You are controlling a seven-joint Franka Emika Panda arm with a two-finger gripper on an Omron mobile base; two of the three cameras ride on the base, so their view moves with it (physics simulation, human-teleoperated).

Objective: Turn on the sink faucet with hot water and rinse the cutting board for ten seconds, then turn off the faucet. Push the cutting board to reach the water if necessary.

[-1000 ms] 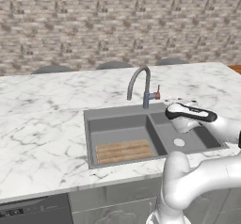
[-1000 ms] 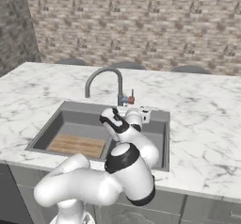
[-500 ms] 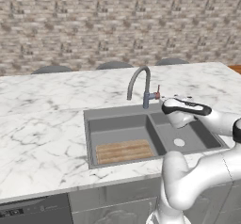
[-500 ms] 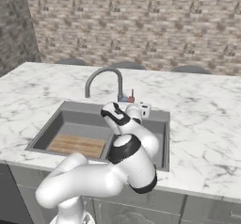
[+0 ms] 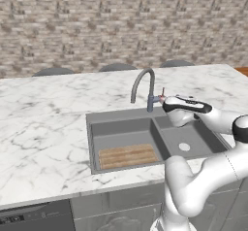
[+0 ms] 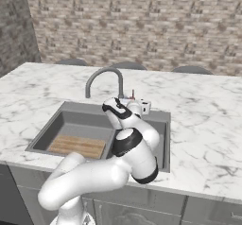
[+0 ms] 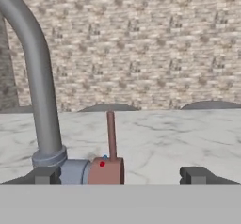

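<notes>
The sink faucet arches over the dark grey sink. Its reddish lever stands upright beside the spout's base. My gripper is open, and the lever's reddish hub sits between its fingertips without touching them. From the left base view, the gripper hovers just right of the faucet, above the sink's back rim. The cutting board lies flat at the front of the left basin, also seen as the cutting board. No water runs from the spout.
The right basin holds a round pale drain. White marble counter surrounds the sink. A brick wall rises behind the counter, with dark chair backs along the far edge.
The hand has moved from above the right basin back and left toward the faucet's lever. The board and the lever have not moved.
</notes>
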